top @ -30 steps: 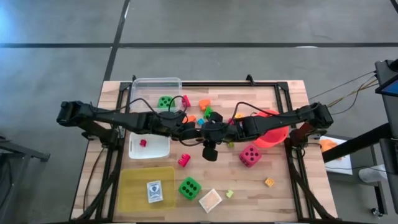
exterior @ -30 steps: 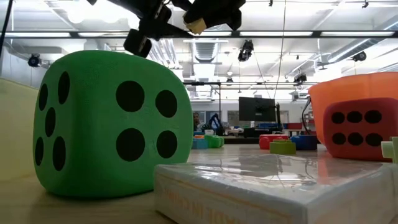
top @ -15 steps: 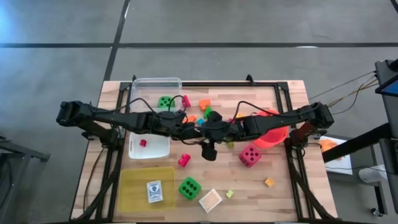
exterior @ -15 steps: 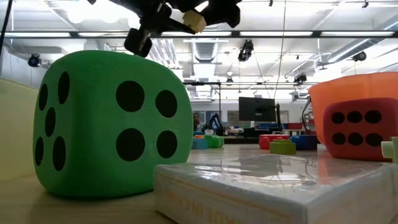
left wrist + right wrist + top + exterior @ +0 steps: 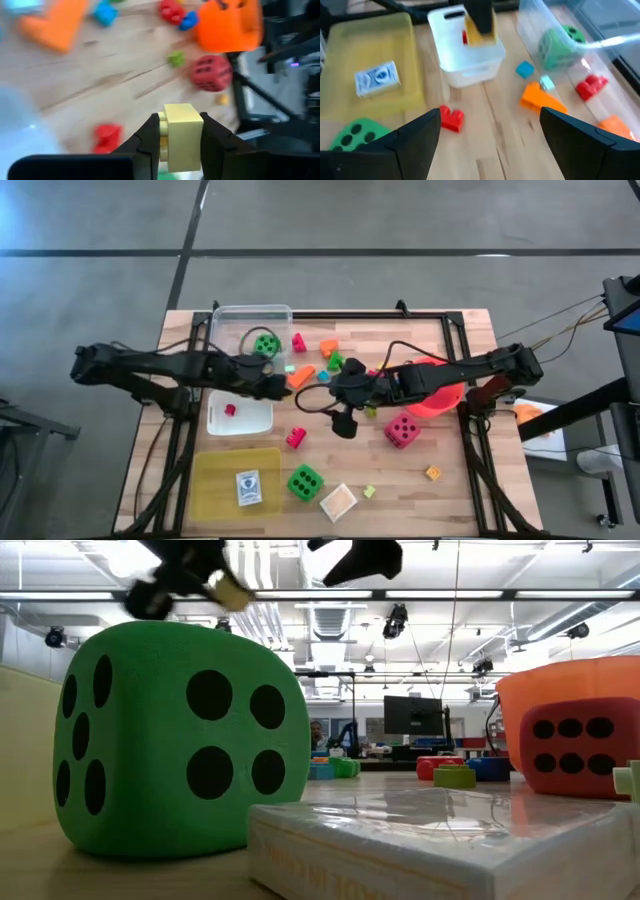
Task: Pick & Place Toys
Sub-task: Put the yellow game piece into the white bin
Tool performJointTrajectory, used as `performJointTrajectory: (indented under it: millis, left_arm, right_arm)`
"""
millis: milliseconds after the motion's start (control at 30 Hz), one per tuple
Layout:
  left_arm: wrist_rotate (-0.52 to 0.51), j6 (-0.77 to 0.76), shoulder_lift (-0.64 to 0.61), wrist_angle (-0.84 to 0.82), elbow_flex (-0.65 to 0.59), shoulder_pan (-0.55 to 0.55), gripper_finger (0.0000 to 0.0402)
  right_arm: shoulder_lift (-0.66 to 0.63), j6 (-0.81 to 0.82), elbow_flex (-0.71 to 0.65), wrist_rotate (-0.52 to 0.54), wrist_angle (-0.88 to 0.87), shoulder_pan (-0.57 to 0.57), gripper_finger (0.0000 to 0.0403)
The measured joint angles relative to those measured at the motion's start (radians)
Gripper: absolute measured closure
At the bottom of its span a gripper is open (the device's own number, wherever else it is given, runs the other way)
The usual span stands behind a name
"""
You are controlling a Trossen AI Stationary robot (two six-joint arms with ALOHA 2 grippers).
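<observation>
Gripping a pale yellow block [image 5: 180, 131] between its fingers, the left gripper [image 5: 277, 384] hangs left of centre in the overhead picture, just beside the small white tub [image 5: 240, 418], while the right gripper [image 5: 338, 390] sits at mid-frame with its fingers spread wide and nothing between them. Judging by that, the block is being carried toward a tub and the job is only begun: one small red piece [image 5: 230, 410] lies in the white tub and a green die [image 5: 265, 343] rests inside the clear tub [image 5: 251, 317] at upper centre. Most toys are not yet put away: an orange block [image 5: 302, 376], a red block [image 5: 296, 437], a pink die [image 5: 402, 430] beside the orange bucket [image 5: 440, 398], a second green die [image 5: 304, 481] at lower centre, small green [image 5: 369, 492] and orange [image 5: 433, 473] cubes at lower right, a card [image 5: 248, 487] box in the yellow tub [image 5: 212, 480], and a flat box [image 5: 338, 502]. All of this lies on a wooden slatted tabletop [image 5: 455, 450] in a black frame. Around it the floor is grey concrete crossed by dark lines; the level view shows a large room with strip lights, monitors and benches behind.
</observation>
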Motion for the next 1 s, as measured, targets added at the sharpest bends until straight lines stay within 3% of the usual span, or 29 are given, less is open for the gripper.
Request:
performJointTrajectory:
  millis: [200,400,733,1000]
  left_arm:
    - [-0.031,-0.1,-0.1,-0.336,0.0,-0.029,0.0317]
    - [-0.014,-0.21,-0.048,-0.571,-0.001,-0.066,0.0317]
    - [-0.015,-0.158,0.124,-0.618,-0.045,-0.067,0.0317]
    - [-0.025,-0.155,0.191,-0.523,-0.149,-0.067,0.0317]
  right_arm:
    - [0.008,0.042,0.0,0.0,-0.083,0.004,0.0067]
    - [0.009,0.044,-0.009,0.003,-0.115,0.028,0.0067]
    - [0.009,0.091,-0.062,0.002,-0.137,0.063,0.0067]
    - [0.009,0.142,-0.079,0.003,-0.137,0.09,0.0067]
